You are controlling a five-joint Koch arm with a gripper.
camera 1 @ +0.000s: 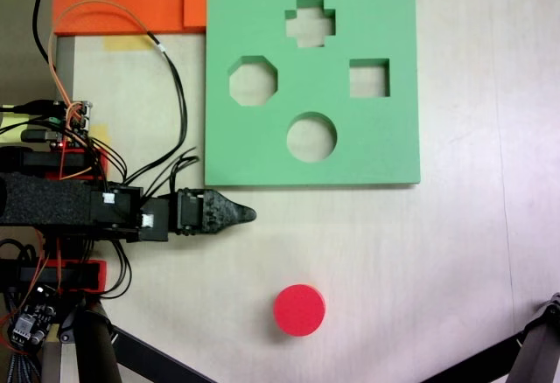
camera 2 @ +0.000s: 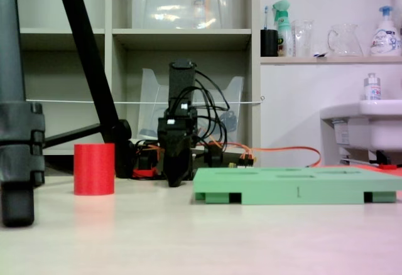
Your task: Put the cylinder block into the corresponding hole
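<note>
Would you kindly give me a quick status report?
Gripper empty, near the board's edge. Red cylinder block upright on the table, untouched. Circular hole in green board vacant, nothing blocking.

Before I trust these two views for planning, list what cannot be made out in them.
- Gripper state: its jaws line up in both fixed views, so open or shut is unclear.
- Circular hole: the low fixed view sees the green board edge-on, so its cutouts barely show.
- Arm base: cut off by the top-down view's left edge.
- Cylinder block: its height is hidden from above.
</note>
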